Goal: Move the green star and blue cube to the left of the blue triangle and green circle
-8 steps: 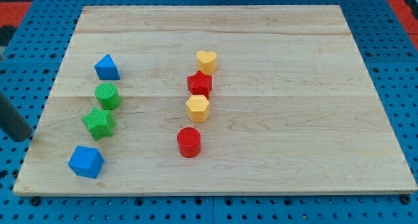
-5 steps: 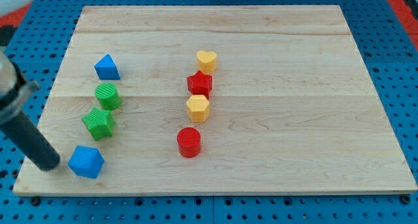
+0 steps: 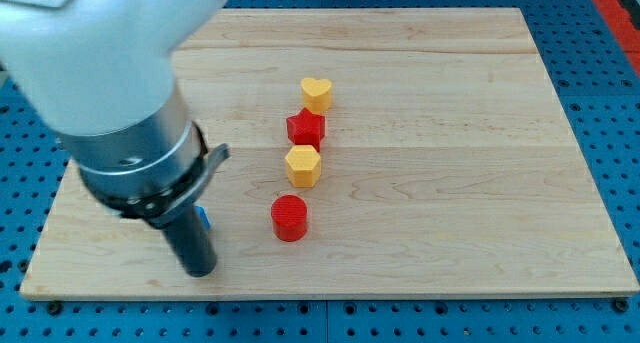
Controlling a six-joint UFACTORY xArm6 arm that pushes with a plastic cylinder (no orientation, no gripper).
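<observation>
My tip point(image 3: 202, 270) down on the wooden board point(image 3: 450, 183), near the bottom-left corner, at the end of a plain dark rod with nothing held and no jaws to open or close. Above the rod, a dark collar and a broad pale arm housing point(image 3: 95, 53) filling the upper left of the view and covering most of the board's left side.

Just beside the rod on its right flank, a thin sliver of blue point(image 3: 204, 220) (too little showing to tell the shape, or whether the rod touches it). Blue cube, green star, green circle and blue triangle otherwise hidden behind the arm; positions impossible to read from this view.

Further toward the view's right, near the board's middle, a loose column of four blocks. Nearest the tip, up and to the right of it and clearly apart: red cylinder point(image 3: 289, 218). Above that, with a small gap, yellow hexagon point(image 3: 302, 166). Right above and seemingly touching or nearly so, red star point(image 3: 306, 128). At the column's top, yellow heart point(image 3: 316, 92), just beside the red star's upper edge.

Right half of the board bare wood grain. Around the board on all sides, blue perforated table surface point(image 3: 600, 73).
</observation>
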